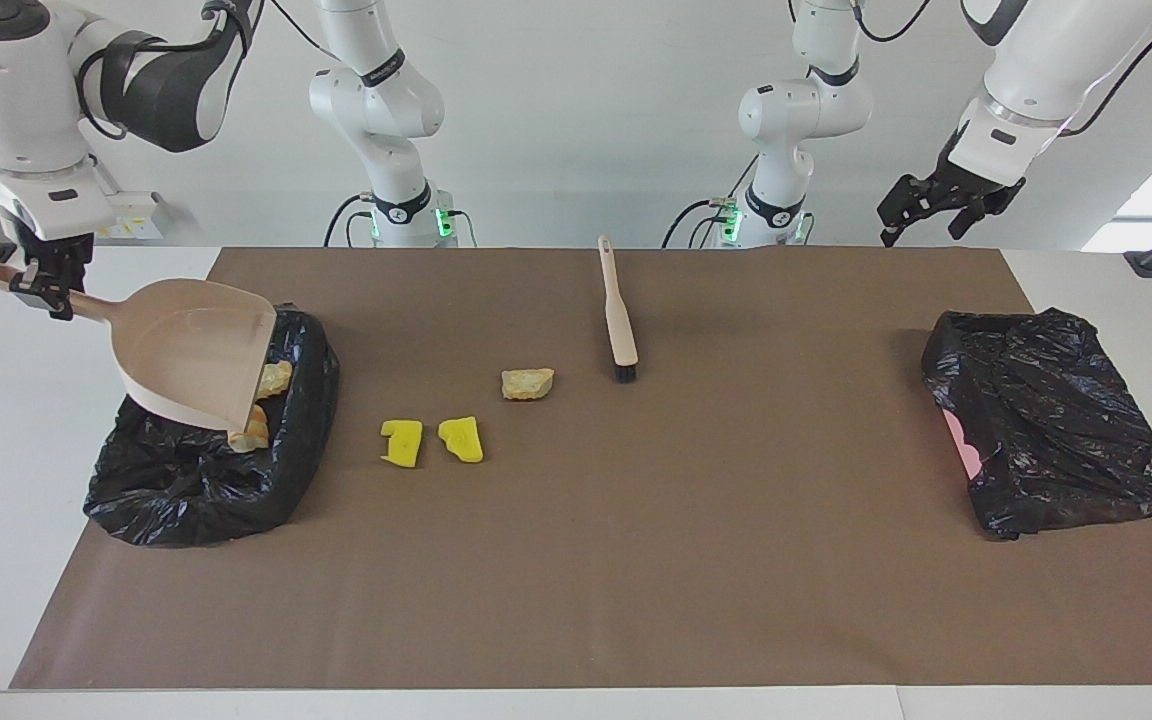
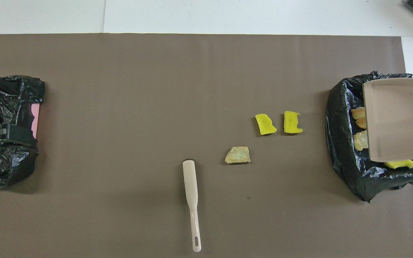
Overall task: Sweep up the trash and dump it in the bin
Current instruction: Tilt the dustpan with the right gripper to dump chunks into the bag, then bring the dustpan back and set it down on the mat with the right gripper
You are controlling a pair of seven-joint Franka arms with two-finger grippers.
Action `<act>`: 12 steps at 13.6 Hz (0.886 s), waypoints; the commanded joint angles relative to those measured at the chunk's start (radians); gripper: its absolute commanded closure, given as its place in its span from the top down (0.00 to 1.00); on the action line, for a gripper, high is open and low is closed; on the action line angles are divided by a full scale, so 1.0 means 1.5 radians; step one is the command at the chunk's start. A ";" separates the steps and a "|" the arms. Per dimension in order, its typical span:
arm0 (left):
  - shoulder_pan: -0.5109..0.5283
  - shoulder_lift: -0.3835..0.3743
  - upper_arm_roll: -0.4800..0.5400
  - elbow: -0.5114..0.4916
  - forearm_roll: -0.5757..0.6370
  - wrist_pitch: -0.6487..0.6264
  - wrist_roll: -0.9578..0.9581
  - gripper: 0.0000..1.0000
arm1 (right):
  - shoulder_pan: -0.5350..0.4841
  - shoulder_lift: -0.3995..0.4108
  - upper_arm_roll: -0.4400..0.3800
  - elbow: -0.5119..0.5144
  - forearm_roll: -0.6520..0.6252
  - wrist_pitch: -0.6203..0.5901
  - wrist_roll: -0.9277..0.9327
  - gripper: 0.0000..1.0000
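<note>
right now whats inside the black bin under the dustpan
Two tan scraps and one yellow scrap show in the bin. The dustpan, held by the right gripper, covers the rest.

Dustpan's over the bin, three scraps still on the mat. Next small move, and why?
Probably the right gripper carries the dustpan off the bin and sets it by the yellow scraps. The pan looks empty; the brush lies unheld, the left gripper open.

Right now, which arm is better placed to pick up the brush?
Left. The left gripper hangs open and empty, while the right gripper holds the dustpan over the bin.
</note>
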 commanded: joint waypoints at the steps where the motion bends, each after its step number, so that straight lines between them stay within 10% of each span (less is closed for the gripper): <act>1: 0.007 -0.001 -0.003 -0.005 0.008 -0.014 0.041 1.00 | 0.033 -0.014 0.002 -0.016 0.020 -0.026 0.122 0.00; 12: -0.006 0.022 -0.010 0.031 0.007 0.020 0.039 1.00 | 0.240 -0.025 0.002 -0.033 0.201 -0.147 0.825 0.00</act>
